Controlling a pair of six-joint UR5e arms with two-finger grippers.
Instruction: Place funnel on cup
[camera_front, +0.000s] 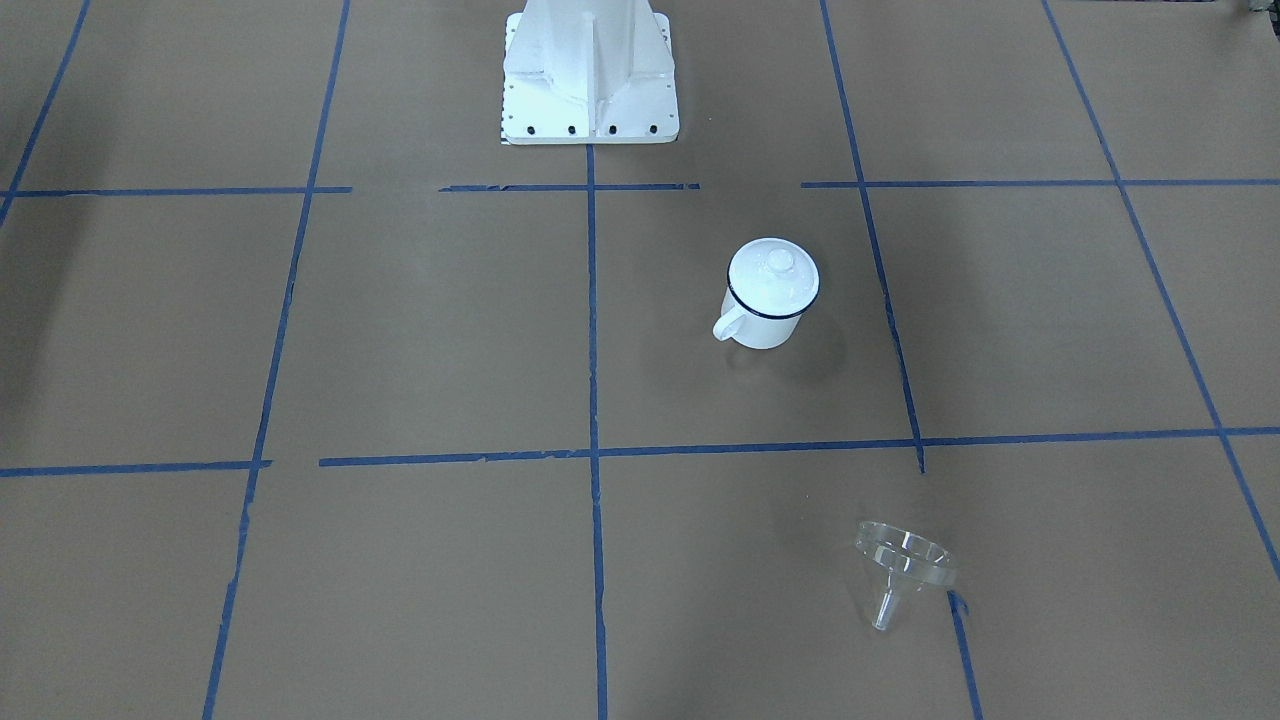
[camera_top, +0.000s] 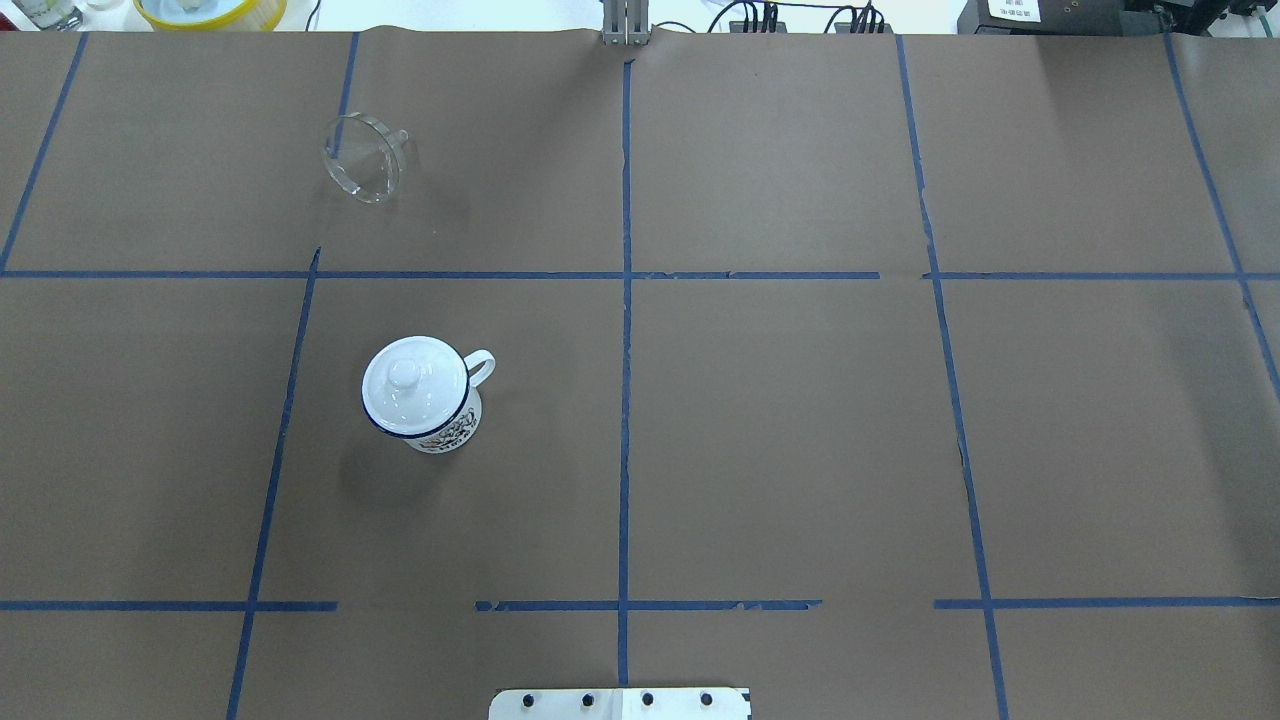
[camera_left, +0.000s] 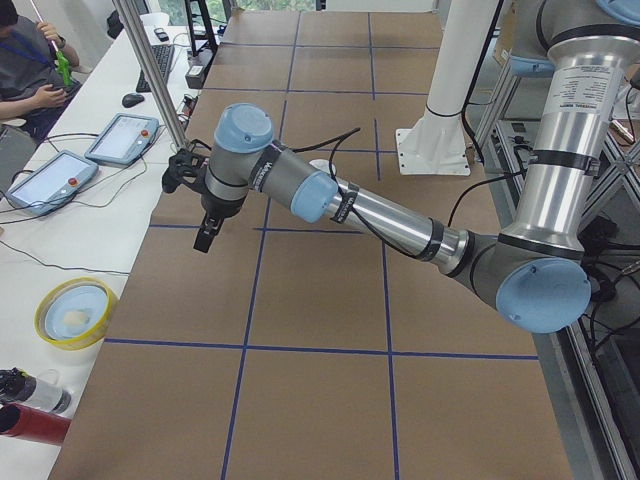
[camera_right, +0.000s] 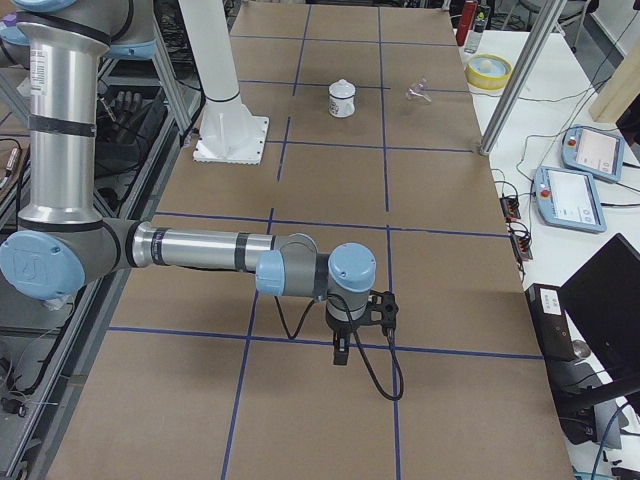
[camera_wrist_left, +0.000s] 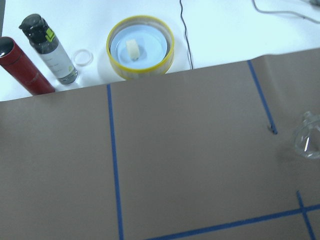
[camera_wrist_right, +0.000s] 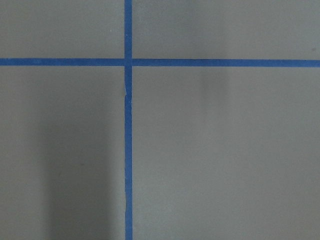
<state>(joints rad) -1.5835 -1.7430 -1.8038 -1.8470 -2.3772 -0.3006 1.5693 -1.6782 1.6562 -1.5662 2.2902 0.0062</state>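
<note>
Overhead exterior: clear funnel (camera_top: 362, 158) on its side on the brown paper table (camera_top: 800, 420). Well apart from the cup (camera_top: 425, 400), on the cup's side away from the robot base (camera_top: 620, 703), spout pointing away from the cup. Nothing touching the funnel.

Cup upright, white knobbed lid (camera_top: 405, 380) seated on top, handle toward the robot's right, printed pattern on the wall facing the base.

Exterior left: left gripper (camera_left: 205, 235) hanging above the table, farther from the base than the cup, fingers pointing down, nothing seen in them. Released or clenched: cannot tell from this side view.

Exterior right: right gripper (camera_right: 341, 355) pointing down over a blue tape line (camera_right: 330, 342), well apart from the cup, toward the table end on the robot's right. Pincer state: cannot tell.

Left wrist-mounted: past the paper's edge, beyond the funnel from the cup, yellow-rimmed dish (camera_wrist_left: 140, 47), grey spray bottle (camera_wrist_left: 50, 50), red can (camera_wrist_left: 22, 67).
</note>
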